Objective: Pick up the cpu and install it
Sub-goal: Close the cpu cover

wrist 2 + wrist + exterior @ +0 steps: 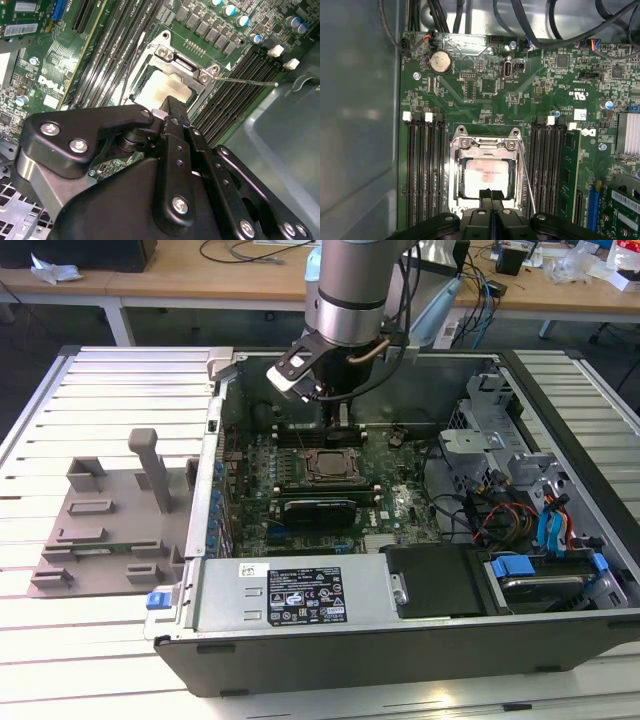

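Observation:
The cpu (pixel 486 174), a flat square chip with a pale metal top, lies inside the metal-framed socket (pixel 487 143) on the green motherboard (pixel 485 85). It also appears in the second wrist view as the cpu (pixel 165 87) inside the socket frame (pixel 182 64). My gripper (pixel 491 196) hangs just over the chip's edge, its two black fingers pressed together with nothing between them. In the second wrist view the gripper (pixel 170 106) ends close above the chip. In the exterior view the gripper (pixel 341 412) reaches down into the open computer case above the socket (pixel 325 466).
Black memory slots (pixel 422 170) flank the socket on both sides. A thin socket lever (pixel 527 185) stands beside the frame. Case walls (pixel 215 440), cables (pixel 500 510) and a drive cage (pixel 480 440) crowd the exterior view's right. A grey fixture (pixel 110 520) lies outside on the exterior view's left.

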`<state>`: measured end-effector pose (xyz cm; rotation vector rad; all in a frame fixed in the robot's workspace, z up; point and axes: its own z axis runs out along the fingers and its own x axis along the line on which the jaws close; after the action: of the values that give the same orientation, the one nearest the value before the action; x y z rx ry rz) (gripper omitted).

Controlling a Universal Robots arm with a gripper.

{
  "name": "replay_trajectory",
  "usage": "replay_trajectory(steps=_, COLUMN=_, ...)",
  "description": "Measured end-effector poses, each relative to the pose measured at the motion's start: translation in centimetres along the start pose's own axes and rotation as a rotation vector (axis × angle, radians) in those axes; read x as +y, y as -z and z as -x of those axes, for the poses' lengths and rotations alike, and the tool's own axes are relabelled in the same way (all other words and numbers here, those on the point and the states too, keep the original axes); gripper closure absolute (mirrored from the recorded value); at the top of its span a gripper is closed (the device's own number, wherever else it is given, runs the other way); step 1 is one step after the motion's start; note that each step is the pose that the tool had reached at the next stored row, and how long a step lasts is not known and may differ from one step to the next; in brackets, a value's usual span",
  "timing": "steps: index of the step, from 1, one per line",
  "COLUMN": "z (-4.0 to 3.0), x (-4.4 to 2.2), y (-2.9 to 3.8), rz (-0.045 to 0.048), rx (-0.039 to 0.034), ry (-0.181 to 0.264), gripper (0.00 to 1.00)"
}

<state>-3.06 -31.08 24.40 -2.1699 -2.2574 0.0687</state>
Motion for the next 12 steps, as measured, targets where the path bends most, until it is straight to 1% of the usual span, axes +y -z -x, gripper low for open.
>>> replay_trajectory(steps=7, z=-0.03, x=-0.47, y=-0.43, rz=0.0, rx=0.0, ry=0.0, gripper=0.89)
replay_trajectory(steps=9, z=-0.04, x=-0.69, y=-0.65, rz=0.0, rx=0.0, ry=0.0, gripper=0.89)
replay_trajectory(steps=10, z=-0.05, x=-0.83, y=-0.91, rz=-0.0001, rx=-0.0001, ry=0.0, gripper=0.89)
replay_trajectory(steps=12, z=-0.08, x=-0.87, y=-1.95, rz=0.0, rx=-0.0001, ry=0.0, gripper=0.89)
